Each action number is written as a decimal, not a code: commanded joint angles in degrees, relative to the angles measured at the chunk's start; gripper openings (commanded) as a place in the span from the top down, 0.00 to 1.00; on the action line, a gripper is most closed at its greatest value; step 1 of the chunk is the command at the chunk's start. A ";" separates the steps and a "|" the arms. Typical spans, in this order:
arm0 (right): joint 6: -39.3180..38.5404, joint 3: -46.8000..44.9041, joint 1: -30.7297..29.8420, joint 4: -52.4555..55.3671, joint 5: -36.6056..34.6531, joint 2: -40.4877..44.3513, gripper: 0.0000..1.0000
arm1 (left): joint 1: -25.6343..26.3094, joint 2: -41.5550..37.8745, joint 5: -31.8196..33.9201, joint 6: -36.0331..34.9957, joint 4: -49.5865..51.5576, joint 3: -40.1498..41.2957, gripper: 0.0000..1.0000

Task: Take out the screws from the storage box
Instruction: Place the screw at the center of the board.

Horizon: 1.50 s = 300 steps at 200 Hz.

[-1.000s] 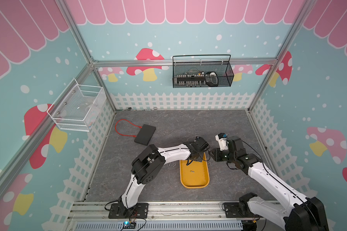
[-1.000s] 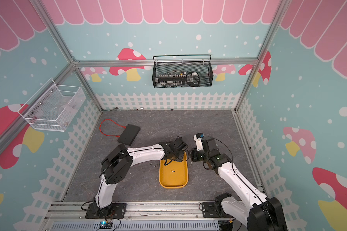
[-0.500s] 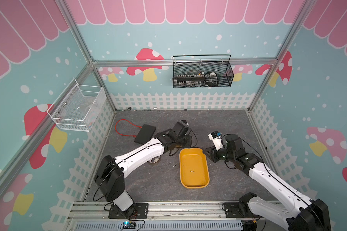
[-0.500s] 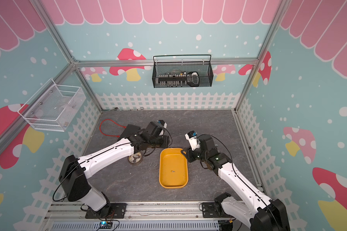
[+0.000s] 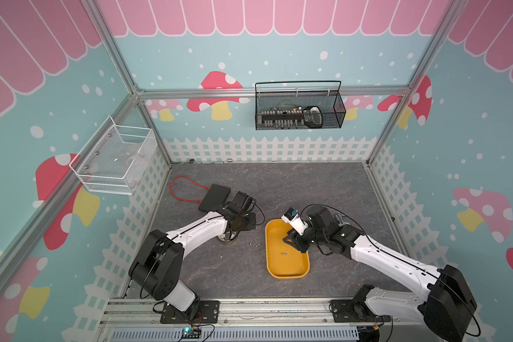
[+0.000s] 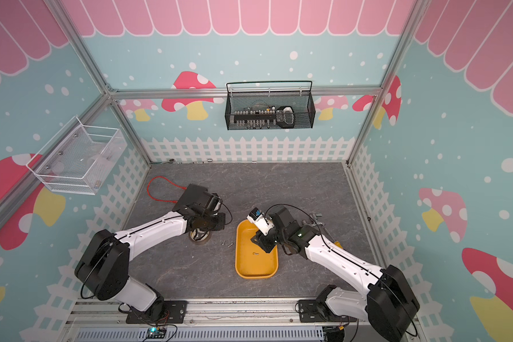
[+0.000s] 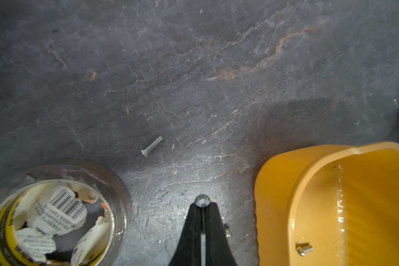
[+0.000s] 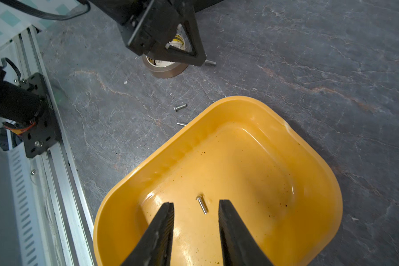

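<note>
The left gripper (image 7: 202, 208) is clamping one screw (image 7: 202, 200) over the grey mat (image 7: 217, 69), hovering between the tape roll (image 7: 118, 184) and the storage box (image 7: 274, 184). Two loose screws (image 8: 180, 107) are lying on the mat beside the box. The right gripper (image 8: 196, 203) is hanging spread over the box, a lone screw (image 8: 202, 205) lying on its floor beneath

One screw (image 8: 202, 204) lies in the storage box (image 8: 274, 156) — two screws (image 8: 180, 107) on the mat (image 8: 309, 69) beside it.
</note>
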State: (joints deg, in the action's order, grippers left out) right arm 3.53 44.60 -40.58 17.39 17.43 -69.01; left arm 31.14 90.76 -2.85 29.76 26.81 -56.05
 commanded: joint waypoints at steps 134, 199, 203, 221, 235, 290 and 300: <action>-16.45 3.09 -4.76 2.92 -4.63 -16.99 0.63 | 0.77 7.75 0.43 -0.50 -5.07 2.51 0.99; -17.34 4.44 -5.74 3.68 -4.53 -20.06 0.63 | 0.75 7.78 0.06 0.13 -5.13 2.79 0.84; -17.41 4.49 -5.80 3.94 -4.80 -20.44 0.63 | 0.77 7.79 0.07 0.13 -5.18 2.87 0.84; -17.06 4.80 -6.10 4.66 -5.59 -21.54 0.64 | 0.76 7.77 -0.23 -0.03 -5.05 2.51 0.82; -16.84 4.63 -6.27 4.68 -6.31 -21.86 0.65 | 0.77 7.54 -0.31 0.14 -5.08 2.43 0.80; -16.34 4.35 -6.83 5.57 -7.91 -23.50 0.65 | 0.73 6.71 -0.15 0.13 -4.64 2.15 0.74; -16.37 4.28 -6.97 5.55 -8.02 -23.89 0.65 | 0.77 6.50 -0.14 0.13 -4.53 2.08 0.74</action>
State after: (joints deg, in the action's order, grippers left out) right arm -13.10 48.40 -46.68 21.67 10.37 -91.42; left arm 31.64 98.04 -3.09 29.76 21.56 -53.54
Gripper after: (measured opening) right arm 0.352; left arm 0.256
